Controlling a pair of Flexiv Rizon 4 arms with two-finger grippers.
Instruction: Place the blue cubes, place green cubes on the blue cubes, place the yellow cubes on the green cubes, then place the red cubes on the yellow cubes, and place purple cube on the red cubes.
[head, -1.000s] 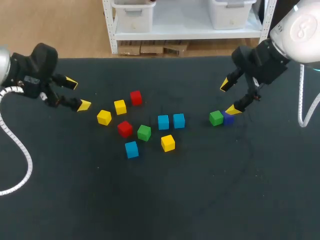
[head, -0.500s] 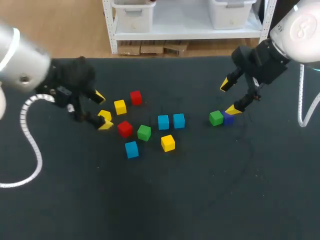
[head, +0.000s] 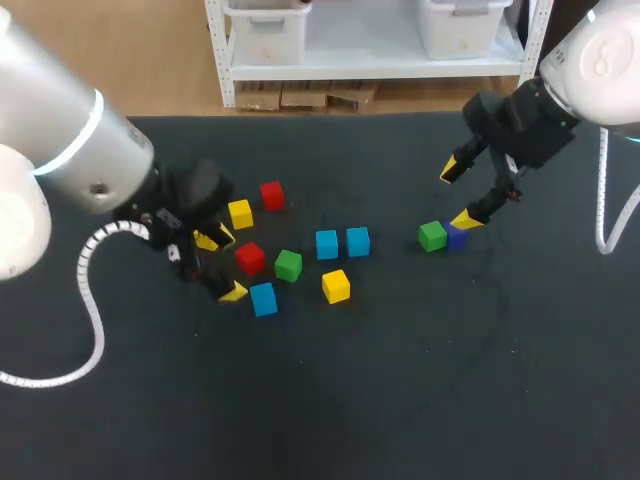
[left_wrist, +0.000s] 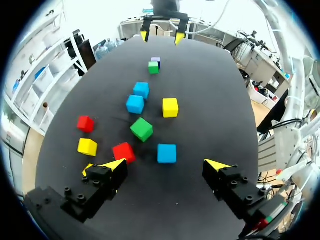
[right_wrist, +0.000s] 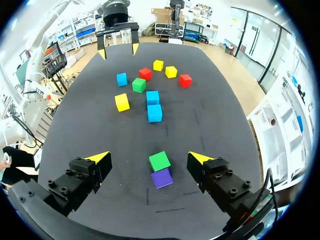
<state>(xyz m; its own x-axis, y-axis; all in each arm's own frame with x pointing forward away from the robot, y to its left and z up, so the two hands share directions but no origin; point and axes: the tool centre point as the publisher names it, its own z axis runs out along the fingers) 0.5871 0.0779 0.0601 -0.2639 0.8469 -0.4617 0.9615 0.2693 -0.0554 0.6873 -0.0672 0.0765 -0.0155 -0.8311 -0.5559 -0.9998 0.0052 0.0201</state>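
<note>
**Closing in on a blue cube (head: 263, 299)**

The left gripper (head: 220, 266) has swung from the frame's left edge to centre-left, fingers spread, with the cube lying just beside its lower tip on the desk (head: 330, 400). The right gripper (head: 458, 194) stays upper right, fingers spread. No stack is begun yet.

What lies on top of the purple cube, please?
Nothing: the top face of the purple cube is bare. A green cube stands right beside it on the table, not on it. Its underside cannot be seen.

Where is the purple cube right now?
Head view, right side: the purple cube sits beside a green cube, by the open right gripper, apart from the central cluster.
</note>
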